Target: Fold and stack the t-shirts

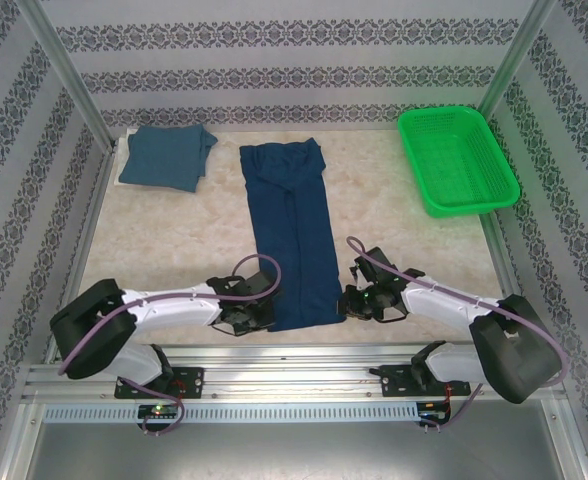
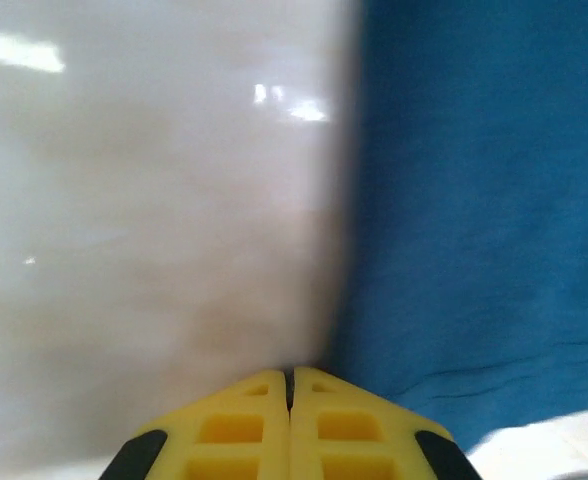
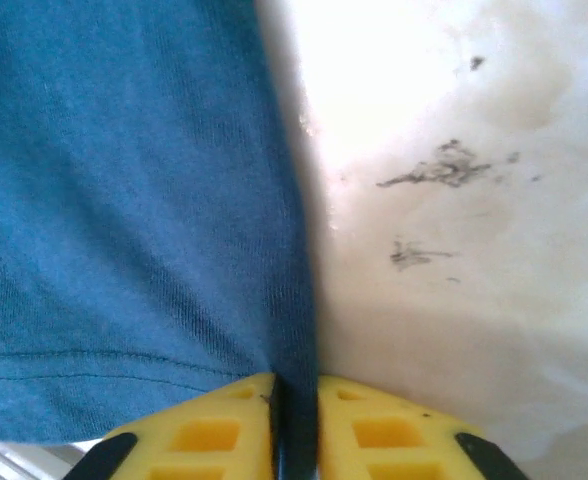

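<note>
A dark navy t-shirt (image 1: 292, 230) lies folded into a long narrow strip down the middle of the table, plain side up. My left gripper (image 1: 268, 314) is at the strip's near left corner. In the left wrist view it (image 2: 290, 376) is shut, with the cloth's edge (image 2: 474, 220) just right of the seam between its yellow fingers. My right gripper (image 1: 345, 300) is at the near right corner. There it (image 3: 295, 388) is closing on the folded edge of the navy cloth (image 3: 124, 200). A lighter teal t-shirt (image 1: 166, 157) lies folded at the back left.
A green mesh basket (image 1: 457, 160) stands at the back right. The table has a glossy cream top and is enclosed by patterned walls. Metal rails run along the near edge by the arm bases.
</note>
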Controlling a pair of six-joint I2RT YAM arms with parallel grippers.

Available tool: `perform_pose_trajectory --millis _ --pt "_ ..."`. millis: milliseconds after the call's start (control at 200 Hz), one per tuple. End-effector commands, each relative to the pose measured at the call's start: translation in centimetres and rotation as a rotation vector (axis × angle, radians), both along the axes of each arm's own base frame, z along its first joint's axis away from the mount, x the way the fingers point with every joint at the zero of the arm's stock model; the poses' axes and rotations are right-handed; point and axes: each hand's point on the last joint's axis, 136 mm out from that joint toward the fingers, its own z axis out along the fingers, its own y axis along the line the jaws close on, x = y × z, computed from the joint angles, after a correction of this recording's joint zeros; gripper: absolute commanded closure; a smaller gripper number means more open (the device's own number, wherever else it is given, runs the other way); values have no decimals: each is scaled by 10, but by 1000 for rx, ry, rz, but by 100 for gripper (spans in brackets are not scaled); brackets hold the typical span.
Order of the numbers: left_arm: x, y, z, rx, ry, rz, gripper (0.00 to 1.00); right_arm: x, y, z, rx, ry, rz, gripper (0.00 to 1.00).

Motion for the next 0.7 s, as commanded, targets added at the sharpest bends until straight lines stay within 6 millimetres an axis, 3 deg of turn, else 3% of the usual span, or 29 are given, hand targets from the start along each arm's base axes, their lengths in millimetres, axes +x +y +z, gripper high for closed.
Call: perform_pose_trajectory --millis 0,135,255,465,694 --pt "39 -110 37 -442 -180 -114 100 4 14 5 69 -45 29 89" --pt "41 -112 40 -452 -185 -107 100 6 15 7 79 -43 36 91" --pt "38 -103 43 -459 -196 -75 100 6 18 6 91 -38 37 91" --pt "22 -73 53 -393 -221 -36 69 5 18 6 90 -32 42 91" --pt "7 -52 56 -377 -253 14 61 3 17 5 86 -26 40 91"
